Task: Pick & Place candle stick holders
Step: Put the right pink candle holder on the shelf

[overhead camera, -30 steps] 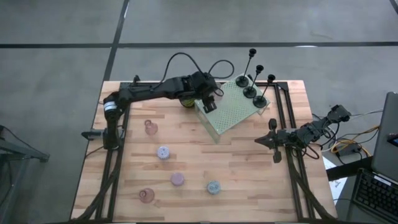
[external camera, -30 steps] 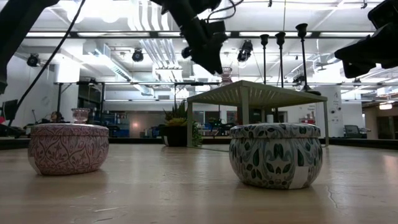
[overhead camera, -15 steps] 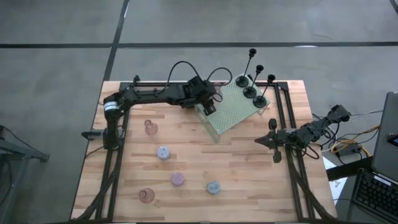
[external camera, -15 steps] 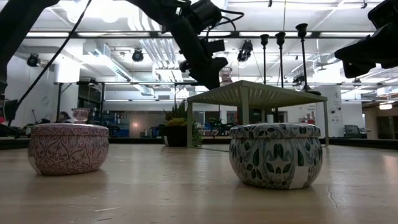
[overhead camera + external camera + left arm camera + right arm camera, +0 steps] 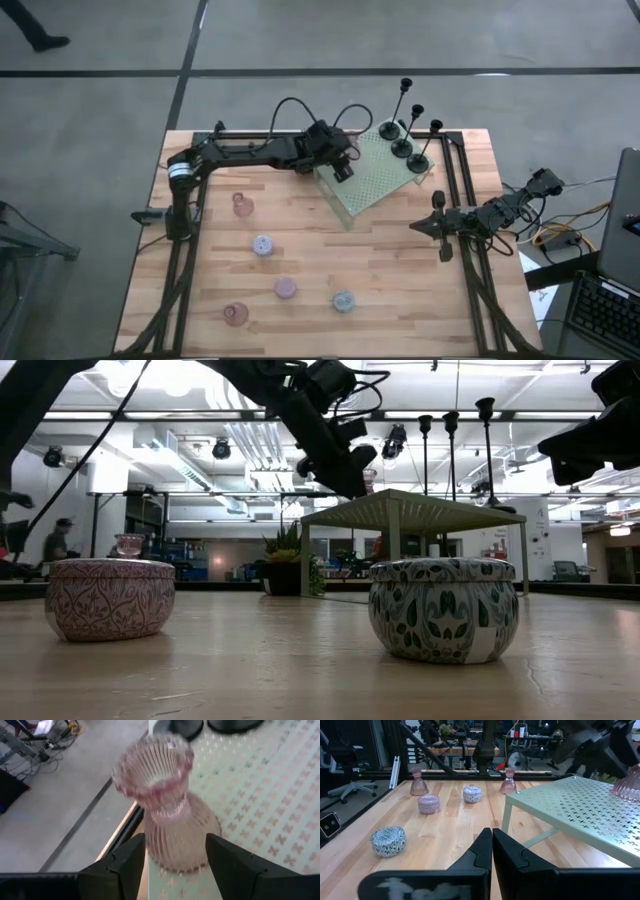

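A pink ribbed glass cup (image 5: 165, 815) stands on its base near the left corner of the pale green perforated platform (image 5: 378, 182); it also shows in the right wrist view (image 5: 629, 788). My left gripper (image 5: 341, 168) is open. Whether its fingers reach or touch the cup, I cannot tell. Three black holders (image 5: 403, 147) stand on the platform's far corner. Two more pink cups (image 5: 241, 205) (image 5: 236, 314) and the lilac (image 5: 262, 244), pink (image 5: 286, 288) and blue (image 5: 343, 301) round holders stand on the table. My right gripper (image 5: 415, 228) is shut and empty at the table's right.
A small potted plant (image 5: 285, 565) stands by the platform's left side, under my left arm. Black rails run along the table's left and right sides (image 5: 462, 190). Bare wood lies between the platform and the round holders (image 5: 400, 270).
My left gripper has come down and moved a little toward the table's right, toward the pink cup on the platform; whether its fingers have reached the cup, I cannot tell. The cup has stayed standing on the platform.
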Motion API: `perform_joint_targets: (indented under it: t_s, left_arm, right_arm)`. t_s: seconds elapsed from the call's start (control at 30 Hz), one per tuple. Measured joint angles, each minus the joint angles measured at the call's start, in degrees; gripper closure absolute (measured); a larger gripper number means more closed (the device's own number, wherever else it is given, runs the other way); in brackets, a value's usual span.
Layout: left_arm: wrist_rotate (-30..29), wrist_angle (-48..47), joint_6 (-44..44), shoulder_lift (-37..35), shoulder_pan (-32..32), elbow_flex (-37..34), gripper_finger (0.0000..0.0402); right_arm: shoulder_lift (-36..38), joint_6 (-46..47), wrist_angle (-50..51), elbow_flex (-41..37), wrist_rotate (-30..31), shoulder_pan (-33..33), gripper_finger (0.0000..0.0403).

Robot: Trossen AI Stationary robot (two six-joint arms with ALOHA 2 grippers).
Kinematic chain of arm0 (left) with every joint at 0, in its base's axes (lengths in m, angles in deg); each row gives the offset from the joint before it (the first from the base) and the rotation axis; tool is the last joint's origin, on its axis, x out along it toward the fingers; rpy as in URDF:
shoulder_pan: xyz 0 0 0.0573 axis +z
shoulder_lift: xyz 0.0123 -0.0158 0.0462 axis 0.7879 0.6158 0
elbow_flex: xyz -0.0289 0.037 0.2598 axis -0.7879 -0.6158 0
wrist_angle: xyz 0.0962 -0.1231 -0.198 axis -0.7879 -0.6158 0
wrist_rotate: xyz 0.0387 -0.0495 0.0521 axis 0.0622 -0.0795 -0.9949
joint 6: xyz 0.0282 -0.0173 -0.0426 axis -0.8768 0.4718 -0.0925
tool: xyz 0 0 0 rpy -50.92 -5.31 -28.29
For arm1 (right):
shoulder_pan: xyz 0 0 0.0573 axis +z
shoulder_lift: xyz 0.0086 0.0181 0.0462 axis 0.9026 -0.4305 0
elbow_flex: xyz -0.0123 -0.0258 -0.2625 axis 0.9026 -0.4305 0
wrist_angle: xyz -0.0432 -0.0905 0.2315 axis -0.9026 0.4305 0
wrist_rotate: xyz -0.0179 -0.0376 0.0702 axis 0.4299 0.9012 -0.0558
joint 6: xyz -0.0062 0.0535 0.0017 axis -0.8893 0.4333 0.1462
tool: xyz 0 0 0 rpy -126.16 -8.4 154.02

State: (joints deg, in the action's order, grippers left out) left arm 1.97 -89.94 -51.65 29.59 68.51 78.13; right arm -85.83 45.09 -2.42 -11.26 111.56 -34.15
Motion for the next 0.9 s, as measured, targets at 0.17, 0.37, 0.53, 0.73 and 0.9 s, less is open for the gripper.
perform_joint_targets:
  t_s: [0.17, 0.37, 0.53, 0.73, 0.9]
  left_arm:
    - [0.4, 3.2, -1.1, 0.8, 0.2, 0.0, 0.0191]
    - [1.2, 5.2, -1.7, 2.0, 0.4, 0.0, 0.0191]
    - [1.1, 6.0, -3.3, 2.4, 1.0, 0.0, 0.0192]
    - [1.3, 9.8, -3.3, 2.4, 1.6, 0.0, 0.0193]
    - [1.4, 12.1, -3.4, 2.4, 2.1, 0.0, 0.0193]
  right_arm:
    - [0.0, -0.1, 0.0, 0.0, 0.0, 0.0, 0.0394]
    - [0.0, -0.1, 0.0, 0.0, 0.0, 0.0, 0.0394]
    - [0.0, 0.1, 0.0, 0.0, 0.0, 0.0, 0.0394]
    - [0.0, 0.1, 0.0, 0.0, 0.0, 0.0, 0.0394]
    - [0.0, -0.1, 0.0, 0.0, 0.0, 0.0, 0.0394]
